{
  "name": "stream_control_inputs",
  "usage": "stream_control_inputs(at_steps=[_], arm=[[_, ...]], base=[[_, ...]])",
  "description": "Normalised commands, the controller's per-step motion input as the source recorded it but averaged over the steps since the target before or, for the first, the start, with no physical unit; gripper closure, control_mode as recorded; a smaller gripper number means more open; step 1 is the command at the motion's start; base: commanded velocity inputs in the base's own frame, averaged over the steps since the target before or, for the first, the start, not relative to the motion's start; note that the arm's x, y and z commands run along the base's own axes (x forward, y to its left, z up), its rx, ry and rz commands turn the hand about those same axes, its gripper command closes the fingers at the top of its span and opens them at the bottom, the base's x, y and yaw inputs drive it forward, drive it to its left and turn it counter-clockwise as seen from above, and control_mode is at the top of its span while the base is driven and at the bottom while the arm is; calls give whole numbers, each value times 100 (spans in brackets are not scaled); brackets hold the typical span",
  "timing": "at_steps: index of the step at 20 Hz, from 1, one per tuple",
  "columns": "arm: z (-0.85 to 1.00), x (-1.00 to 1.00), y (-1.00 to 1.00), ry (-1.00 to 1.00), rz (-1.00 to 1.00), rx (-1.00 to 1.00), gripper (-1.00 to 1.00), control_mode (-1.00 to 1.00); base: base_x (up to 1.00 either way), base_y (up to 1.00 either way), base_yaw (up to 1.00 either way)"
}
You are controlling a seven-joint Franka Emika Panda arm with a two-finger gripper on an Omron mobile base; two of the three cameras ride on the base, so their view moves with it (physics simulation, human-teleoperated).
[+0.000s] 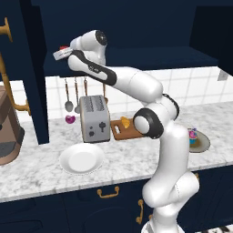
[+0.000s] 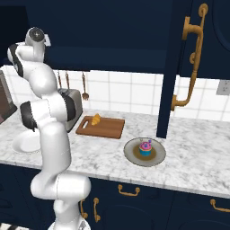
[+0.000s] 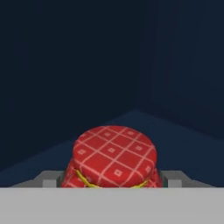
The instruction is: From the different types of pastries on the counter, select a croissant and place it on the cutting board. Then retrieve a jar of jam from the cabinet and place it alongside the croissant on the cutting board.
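Observation:
My gripper [image 1: 60, 53] reaches into the dark navy cabinet [image 1: 159, 57] above the counter [image 1: 41, 168]. In the hand view a squat red jar of jam [image 3: 113, 151] with a checked red lid stands on the shelf between my fingertips [image 3: 50, 179], which press against both its sides. A bit of red from the jar [image 1: 63, 47] peeks out by the hand. The golden croissant [image 1: 125, 122] [image 2: 95, 119] lies on the brown cutting board [image 1: 119, 133] [image 2: 105, 128]. The pink-frosted cupcake [image 2: 145, 147] sits on a grey plate [image 2: 132, 155].
A silver toaster [image 1: 94, 118] stands left of the board, with a round white plate [image 1: 82, 159] in front of it. Utensils hang on the tiled wall, above a purple round thing [image 1: 69, 119]. Open cabinet doors [image 2: 179, 67] [image 1: 34, 68] flank the shelf. A brown coffee machine [image 1: 7, 132] stands far left.

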Motion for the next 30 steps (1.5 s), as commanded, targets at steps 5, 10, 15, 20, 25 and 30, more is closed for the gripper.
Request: stream_control_inputs(at_steps=[5,10,15,20,25,30], arm=[[0,-1,8,0,0,0,100,-100],[0,-37,3,0,0,0,100,-100],[0,-42,1,0,0,0,100,-100],[0,-45,0,0,0,0,100,-100],[0,-64,-8,-9,0,0,100,-100],[-12,-82,-27,-17,0,2,100,-100]], base=[[0,0,0],[0,0,0],[0,0,0],[0,0,0],[0,0,0],[0,0,0]])
